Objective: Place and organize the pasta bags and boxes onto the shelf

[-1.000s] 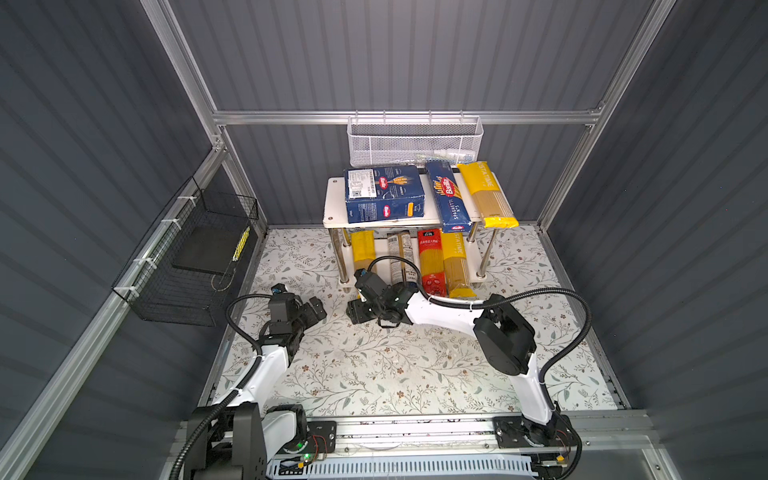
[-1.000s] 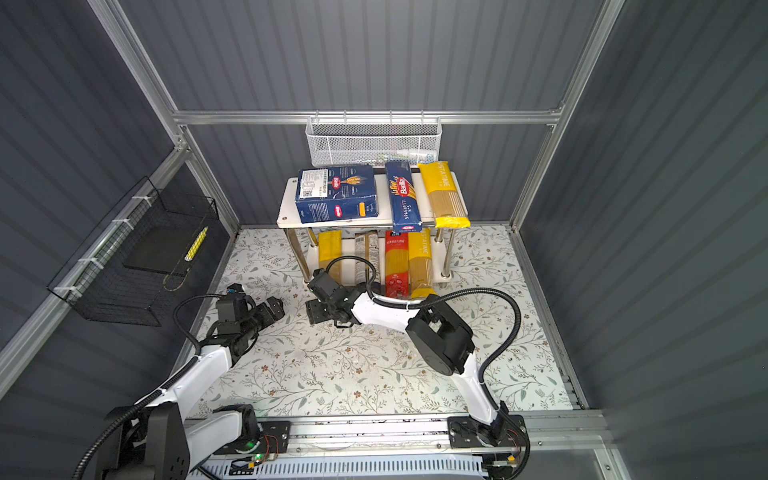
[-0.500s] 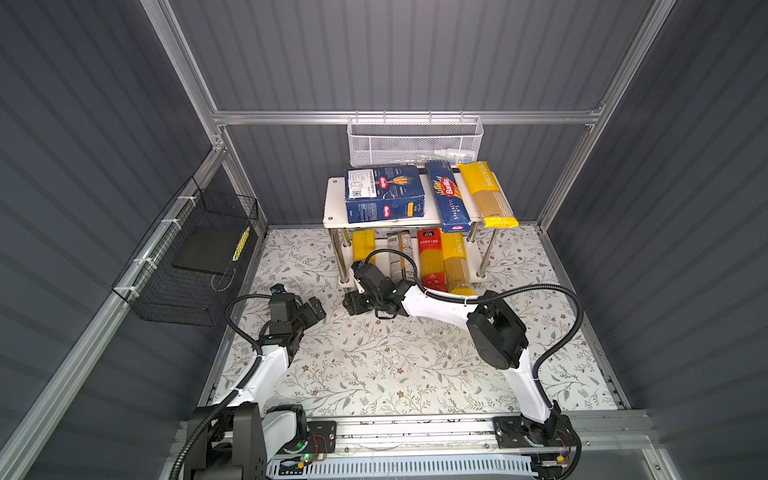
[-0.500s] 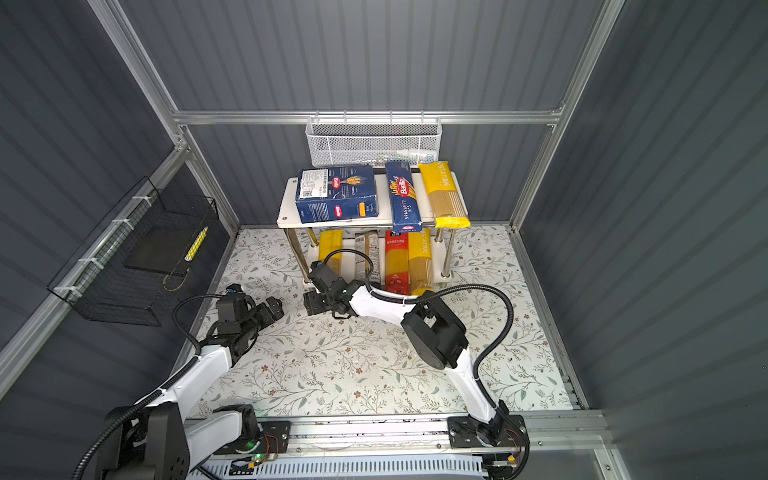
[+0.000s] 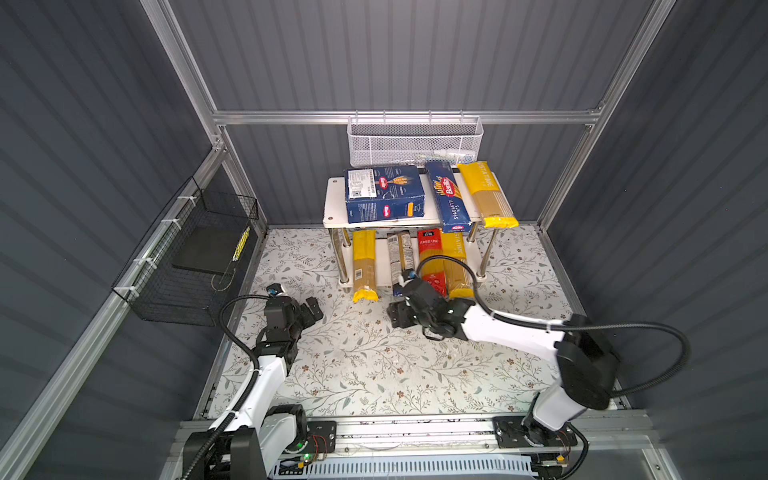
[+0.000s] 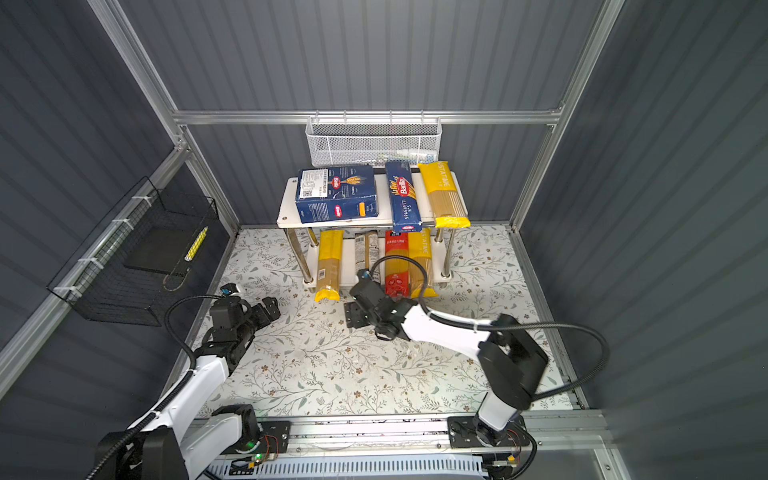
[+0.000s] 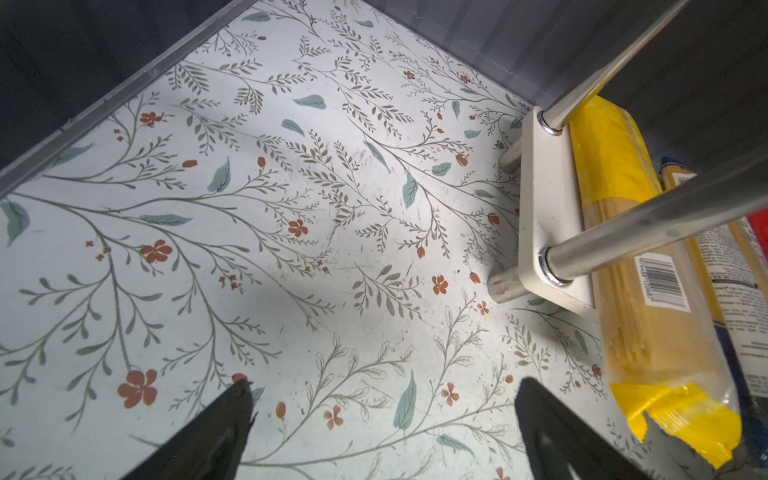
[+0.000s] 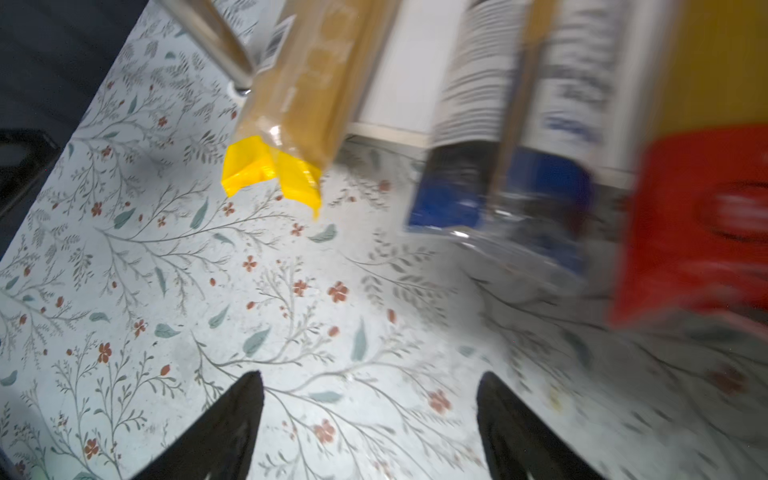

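The left gripper [image 5: 312, 308] is nearest to the base rail. It hangs low over the floral tabletop [image 5: 374, 374], on the left side. In the left wrist view its jaws stand wide apart, with only bare tabletop between the 2 black fingers [image 7: 216, 432], so they hold nothing.

A little farther back and nearer the middle, the right gripper [image 5: 398, 316] is low over the tabletop, just in front of the shelf [image 5: 334, 203]. The right wrist view is blurred, but there the jaws are also well apart and empty.

The black wire basket [image 5: 187, 257] hangs on the left wall, well apart from both arms.

The shelf stands at the back of the tabletop. On its lower board 4 slim packets lie side by side, pointing front to back. From left to right they are:
- the left yellow-ended packet [image 5: 364, 266]
- the clear packet with the dark blue and white label [image 5: 401, 253]
- the red packet [image 5: 430, 253]
- the right yellow-ended packet [image 5: 457, 266]

Their near ends reach past the front edge of the board.

On the upper board the wide Barilla box [image 5: 384, 193] lies on the left. The narrow Barilla SPAGHETTI box [image 5: 449, 195] lies in the middle, and the upper yellow-ended packet [image 5: 488, 195] lies just beside it on the right. These last 2 overhang the front edge.

Behind the shelf, the white mesh basket [image 5: 415, 141] hangs on the back wall.
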`<state>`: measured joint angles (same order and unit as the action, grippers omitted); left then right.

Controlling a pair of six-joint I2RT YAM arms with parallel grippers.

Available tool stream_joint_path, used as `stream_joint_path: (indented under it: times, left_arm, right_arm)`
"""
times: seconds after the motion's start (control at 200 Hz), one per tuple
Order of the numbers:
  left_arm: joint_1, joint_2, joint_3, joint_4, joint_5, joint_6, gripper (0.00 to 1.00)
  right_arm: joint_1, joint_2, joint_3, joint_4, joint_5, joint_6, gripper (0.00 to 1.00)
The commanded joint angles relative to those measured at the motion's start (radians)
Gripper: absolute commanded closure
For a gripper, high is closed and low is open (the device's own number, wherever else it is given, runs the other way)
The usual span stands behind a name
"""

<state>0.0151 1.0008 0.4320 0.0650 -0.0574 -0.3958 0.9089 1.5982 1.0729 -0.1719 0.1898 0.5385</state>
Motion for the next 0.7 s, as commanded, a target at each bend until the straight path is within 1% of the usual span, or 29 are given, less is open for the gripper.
stream_joint_path:
  times: [0.0,0.045,0.125,0.185,0.2,0.255,0.34,0.38,0.415,0.46,0.51,0.55,0.61,0.635,0.655,0.695]
  left_arm:
    - [0.005,-0.008,-0.014,0.060,0.010,0.083,0.00]
    - [0.006,-0.010,-0.022,0.097,0.002,0.101,0.00]
    - [0.005,0.003,-0.069,0.251,-0.004,0.140,0.00]
    - [0.005,0.028,-0.111,0.391,-0.001,0.166,0.00]
    - [0.005,0.037,-0.119,0.423,-0.004,0.175,0.00]
    - [0.004,0.079,-0.136,0.519,-0.022,0.192,0.00]
    - [0.005,0.171,-0.107,0.549,-0.067,0.224,0.00]
    - [0.005,0.214,-0.095,0.567,-0.083,0.231,0.00]
    - [0.005,0.248,-0.094,0.603,-0.087,0.237,0.00]
    - [0.005,0.296,-0.112,0.698,-0.090,0.246,0.00]
    - [0.005,0.357,-0.129,0.802,-0.100,0.250,0.00]
    - [0.005,0.399,-0.121,0.828,-0.113,0.262,0.00]
    - [0.005,0.442,-0.104,0.828,-0.121,0.269,0.00]
    - [0.005,0.456,-0.106,0.848,-0.102,0.282,0.00]
    - [0.005,0.468,-0.114,0.883,-0.087,0.298,0.00]
    - [0.005,0.499,-0.137,0.974,-0.056,0.322,0.00]
  right_arm:
    - [-0.072,-0.175,-0.129,-0.132,0.171,0.039,0.13]
    - [-0.102,-0.257,-0.183,-0.149,0.214,0.019,0.09]
    - [-0.174,-0.398,-0.260,-0.148,0.274,-0.036,0.04]
    - [-0.260,-0.471,-0.301,-0.131,0.274,-0.084,0.01]
    - [-0.287,-0.509,-0.311,-0.128,0.274,-0.095,0.01]
    - [-0.377,-0.568,-0.339,-0.121,0.282,-0.138,0.01]
    - [-0.508,-0.623,-0.380,-0.095,0.328,-0.189,0.01]
    - [-0.552,-0.638,-0.408,-0.037,0.360,-0.218,0.01]
    - [-0.589,-0.645,-0.435,0.022,0.367,-0.242,0.01]
    - [-0.633,-0.646,-0.497,0.158,0.374,-0.284,0.01]
    - [-0.690,-0.620,-0.551,0.299,0.340,-0.322,0.01]
    - [-0.738,-0.579,-0.578,0.389,0.308,-0.344,0.01]
    - [-0.791,-0.503,-0.565,0.416,0.304,-0.363,0.01]
    - [-0.809,-0.469,-0.567,0.444,0.304,-0.374,0.01]
    - [-0.823,-0.438,-0.577,0.489,0.287,-0.392,0.01]
    - [-0.850,-0.395,-0.619,0.621,0.210,-0.441,0.01]
